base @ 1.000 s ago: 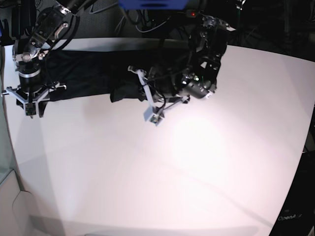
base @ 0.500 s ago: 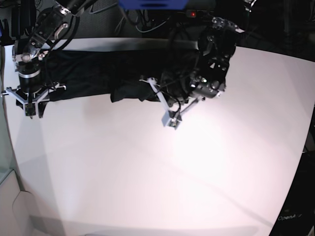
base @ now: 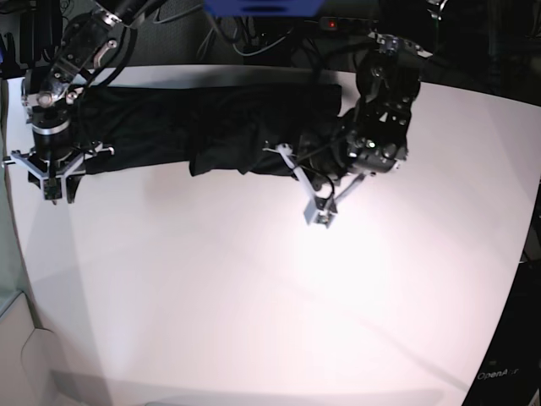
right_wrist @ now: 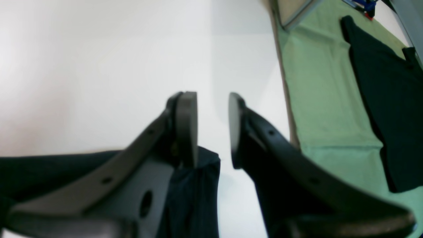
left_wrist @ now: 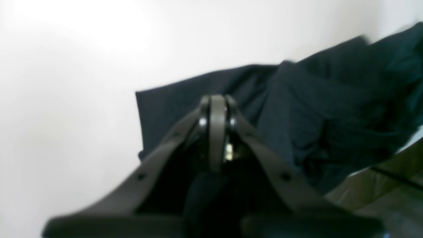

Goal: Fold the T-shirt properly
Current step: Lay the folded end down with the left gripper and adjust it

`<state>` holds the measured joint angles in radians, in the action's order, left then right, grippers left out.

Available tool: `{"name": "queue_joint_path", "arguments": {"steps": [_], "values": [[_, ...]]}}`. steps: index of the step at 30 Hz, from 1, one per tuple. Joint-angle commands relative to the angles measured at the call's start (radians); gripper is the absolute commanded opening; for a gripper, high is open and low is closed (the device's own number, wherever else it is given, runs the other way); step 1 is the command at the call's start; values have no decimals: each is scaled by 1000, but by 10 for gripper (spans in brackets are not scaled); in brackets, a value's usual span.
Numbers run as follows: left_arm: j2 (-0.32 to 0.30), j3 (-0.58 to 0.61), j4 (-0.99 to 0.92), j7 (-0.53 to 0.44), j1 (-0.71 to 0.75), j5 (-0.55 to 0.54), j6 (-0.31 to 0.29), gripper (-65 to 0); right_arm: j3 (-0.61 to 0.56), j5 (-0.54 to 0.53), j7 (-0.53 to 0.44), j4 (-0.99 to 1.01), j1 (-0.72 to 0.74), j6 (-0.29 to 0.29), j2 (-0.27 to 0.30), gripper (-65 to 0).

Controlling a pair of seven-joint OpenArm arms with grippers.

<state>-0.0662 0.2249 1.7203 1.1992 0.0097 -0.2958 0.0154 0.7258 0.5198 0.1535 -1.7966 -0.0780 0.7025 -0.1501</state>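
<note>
1. The T-shirt (base: 203, 127) lies along the far edge of the white table (base: 254, 296) in the base view, stretched into a long dark band from the left side to just past the middle, with rumpled folds bunched near its centre.
2. The left wrist view shows the cloth's texture up close: the T-shirt (left_wrist: 314, 109) is heaped in soft creases on the right, and one flat, straight-edged corner reaches leftward onto the bare table (left_wrist: 66, 99).
3. The left gripper (base: 319, 211) hangs over the table just in front of the shirt's near edge in the base view. In its own wrist view the left gripper (left_wrist: 216, 105) has its two fingers pressed together at the tip, closed, with no cloth visibly pinched between them; the picture is blurred.
4. The right gripper (base: 52, 182) stands at the shirt's left end, pointing down. Only the right wrist view shows the right gripper (right_wrist: 211, 129) with its jaws parted, a clear gap between the pads, and an edge of the T-shirt (right_wrist: 195, 195) under the left finger; nothing lies in the gap.
5. That same view also shows, beyond the table edge, a green surface (right_wrist: 317, 86) with another dark cloth (right_wrist: 386, 99) lying on it, which the base view does not show.
</note>
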Motion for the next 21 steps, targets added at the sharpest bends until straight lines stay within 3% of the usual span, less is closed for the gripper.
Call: {"name": "queue_joint_path", "arguments": {"steps": [1, 8, 11, 13, 15, 21], "values": [[9, 29, 1, -6, -15, -16, 2, -650, -1, -13, -25, -15, 10, -4, 7, -472], [7, 239, 8, 54, -27, -27, -21, -650, -1, -13, -25, -15, 10, -4, 8, -472], [-16, 298, 117, 58, -35, -66, -140, -650, -1, -13, -25, -15, 10, -4, 8, -472], [-34, 294, 198, 55, -37, -108, -225, -650, -1, -13, -25, -15, 10, -4, 8, -472], [-47, 267, 232, 57, -41, -133, -259, -650, -1, -13, -25, -15, 10, -4, 8, -472], [-79, 150, 220, 55, -43, -131, -262, -650, -1, -13, -25, -15, 10, -4, 8, -472]]}}
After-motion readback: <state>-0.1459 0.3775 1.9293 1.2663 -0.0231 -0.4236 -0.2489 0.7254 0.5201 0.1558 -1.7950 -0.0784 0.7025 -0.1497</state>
